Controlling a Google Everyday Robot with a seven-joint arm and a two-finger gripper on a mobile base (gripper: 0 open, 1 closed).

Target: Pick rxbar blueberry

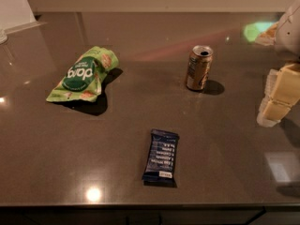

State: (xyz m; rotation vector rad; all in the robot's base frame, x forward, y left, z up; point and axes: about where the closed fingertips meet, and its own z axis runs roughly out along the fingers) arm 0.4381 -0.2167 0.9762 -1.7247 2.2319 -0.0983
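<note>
The claw [277,101], at the right edge, seems partly cut off.

Glossy countertop [140,107]; metal can [199,68]; matt plastic end effector [277,97], right edge.

Bar: rxbar blueberry [161,157], dark navy wrapper, pale text rows, small white label at its near end.
Pose: flat on the table [56,144], lengthwise near-to-far.
Place: well left of the tool [274,108] at the right edge, apart.
</note>
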